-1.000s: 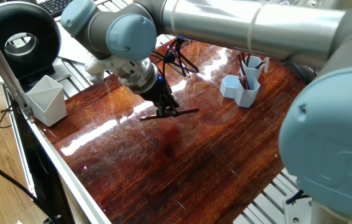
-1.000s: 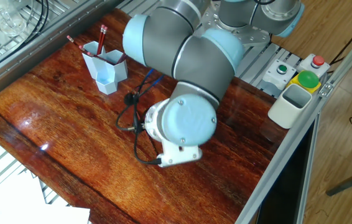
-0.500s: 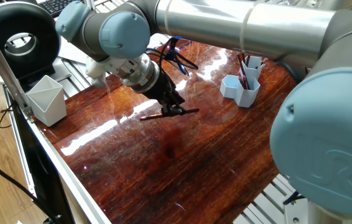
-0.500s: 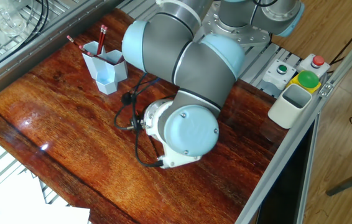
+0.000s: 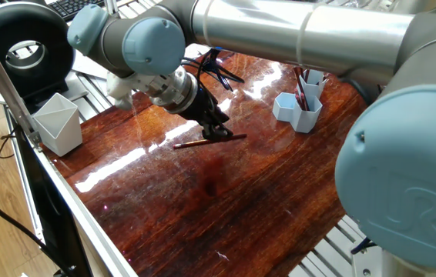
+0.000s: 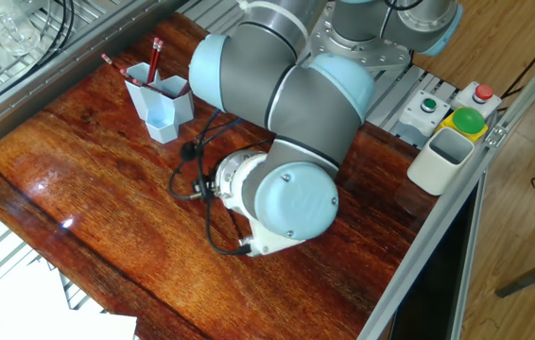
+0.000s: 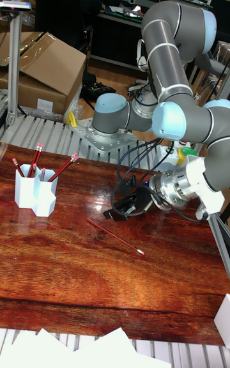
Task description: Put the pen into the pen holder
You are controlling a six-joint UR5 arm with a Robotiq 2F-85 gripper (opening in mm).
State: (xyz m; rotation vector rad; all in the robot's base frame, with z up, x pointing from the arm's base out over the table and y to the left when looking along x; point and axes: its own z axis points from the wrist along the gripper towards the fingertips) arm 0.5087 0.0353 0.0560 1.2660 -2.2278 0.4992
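On the wooden surface [image 7: 76, 278], the pen [image 7: 115, 236] lies flat, well apart from the pen holder [image 7: 35, 194], which stands upright and already carries several red pencils [image 7: 35, 158]. The gripper [image 5: 219, 132] is angled down just above the pen's middle, apparently placed for a grasp. The fingers are apart, not clamped on the pen.

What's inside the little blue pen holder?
The pen holder has several red pencils standing in its tubes, tips poking out the top. Their lower parts are hidden by the walls, and the front short tube's inside cannot be seen. Another pen lies on the table.
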